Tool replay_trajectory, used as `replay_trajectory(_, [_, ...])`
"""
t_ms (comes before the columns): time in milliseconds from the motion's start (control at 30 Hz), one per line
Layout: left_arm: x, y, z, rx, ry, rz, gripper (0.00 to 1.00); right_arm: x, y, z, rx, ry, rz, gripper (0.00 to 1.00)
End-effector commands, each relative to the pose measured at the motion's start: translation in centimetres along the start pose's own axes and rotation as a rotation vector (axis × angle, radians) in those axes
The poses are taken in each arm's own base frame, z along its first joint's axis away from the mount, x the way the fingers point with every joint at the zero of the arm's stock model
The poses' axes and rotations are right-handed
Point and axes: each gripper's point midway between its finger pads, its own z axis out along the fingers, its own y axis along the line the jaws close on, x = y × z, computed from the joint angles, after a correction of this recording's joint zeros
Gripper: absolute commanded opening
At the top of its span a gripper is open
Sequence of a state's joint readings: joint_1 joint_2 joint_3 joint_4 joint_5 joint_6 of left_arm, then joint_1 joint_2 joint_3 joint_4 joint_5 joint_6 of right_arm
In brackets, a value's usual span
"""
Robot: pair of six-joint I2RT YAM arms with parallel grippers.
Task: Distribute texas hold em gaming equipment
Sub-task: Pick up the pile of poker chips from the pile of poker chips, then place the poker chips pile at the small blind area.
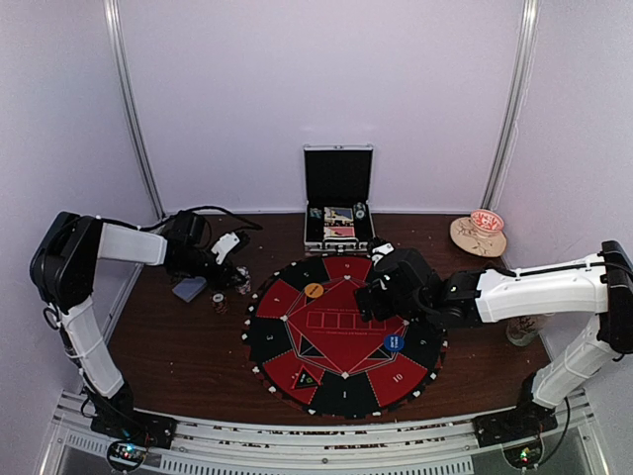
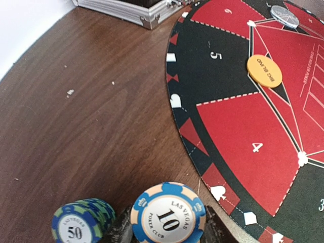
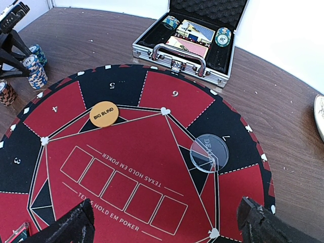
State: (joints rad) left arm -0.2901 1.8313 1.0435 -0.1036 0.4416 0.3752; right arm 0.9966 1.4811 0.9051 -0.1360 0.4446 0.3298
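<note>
My left gripper (image 2: 167, 230) is shut on a stack of poker chips (image 2: 168, 214) whose blue-and-peach top chip reads 10, just off the left edge of the round red-and-black poker mat (image 2: 238, 126). A blue-green 50 stack (image 2: 81, 223) stands right beside it. From above, the left gripper (image 1: 235, 275) is left of the mat, near a small chip stack (image 1: 219, 300) and grey-blue playing cards (image 1: 189, 289). My right gripper (image 3: 164, 225) hangs open over the mat's middle, holding nothing. An orange Big Blind disc (image 3: 104, 114), a clear Dealer disc (image 3: 209, 153) and a blue disc (image 1: 394, 343) lie on the mat.
An open metal case (image 3: 182, 55) with chips and card decks stands behind the mat. A tan dish with a red-white top (image 1: 479, 236) sits at the back right. Another chip stack (image 3: 6, 93) stands off the mat's left edge.
</note>
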Motion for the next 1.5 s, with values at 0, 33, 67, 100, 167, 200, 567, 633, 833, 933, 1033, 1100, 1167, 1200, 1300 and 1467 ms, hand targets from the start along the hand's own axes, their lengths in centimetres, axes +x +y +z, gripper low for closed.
replay_trajectory(0, [-2.9,0.5,-1.9,-0.052,-0.081,0.044,0.34,-0.4,-0.4,-0.2,-0.003,-0.019,0.035,1.0])
replay_trajectory(33, [-3.1,0.5,-2.1,-0.056,-0.087,0.047,0.34,-0.5,-0.4,-0.3,-0.002,-0.02,0.036,1.0])
replay_trajectory(67, [-3.2,0.5,-2.3,-0.058,-0.09,0.05,0.34,-0.5,-0.5,-0.3,-0.002,-0.021,0.037,1.0])
replay_trajectory(100, [-3.3,0.4,-2.5,-0.06,-0.092,0.052,0.34,-0.5,-0.6,-0.3,0.0,-0.022,0.04,1.0])
replay_trajectory(167, [-3.6,0.2,-2.9,-0.058,-0.095,0.064,0.32,-0.6,-1.0,-0.4,0.007,-0.026,0.05,1.0])
replay_trajectory(200, [-3.7,-0.1,-3.1,-0.052,-0.097,0.071,0.32,-0.7,-1.2,-0.5,0.008,-0.032,0.058,1.0])
replay_trajectory(567, [-6.8,-9.5,-2.4,0.088,-0.082,0.279,0.31,-1.0,-8.4,-1.2,0.15,-0.056,0.244,1.0])
replay_trajectory(633, [-7.5,-12.0,-1.8,0.128,-0.081,0.32,0.31,-0.7,-10.0,-1.5,0.178,-0.063,0.288,1.0])
replay_trajectory(833, [-9.0,-20.2,0.1,0.282,-0.076,0.42,0.31,-0.7,-12.7,-2.3,0.22,-0.093,0.362,1.0])
replay_trajectory(933, [-9.6,-24.0,0.8,0.351,-0.081,0.464,0.31,-0.7,-13.2,-2.5,0.228,-0.101,0.377,1.0])
replay_trajectory(1033, [-9.6,-27.9,1.8,0.414,-0.073,0.51,0.31,-0.8,-13.6,-2.9,0.235,-0.117,0.392,1.0])
replay_trajectory(1100, [-9.3,-30.1,2.7,0.45,-0.06,0.526,0.31,-0.9,-13.9,-3.2,0.237,-0.13,0.402,1.0])
replay_trajectory(1167, [-9.1,-32.0,3.7,0.479,-0.047,0.54,0.31,-1.0,-14.1,-3.5,0.235,-0.141,0.411,1.0])
replay_trajectory(1200, [-9.0,-32.8,4.2,0.488,-0.041,0.546,0.31,-1.0,-14.1,-3.6,0.234,-0.145,0.412,1.0])
replay_trajectory(1300, [-8.3,-34.7,5.9,0.516,-0.005,0.554,0.31,-1.1,-14.2,-3.8,0.229,-0.153,0.417,1.0])
replay_trajectory(1467, [-7.0,-36.7,8.5,0.541,0.06,0.544,0.31,-1.1,-14.0,-3.8,0.212,-0.154,0.421,1.0])
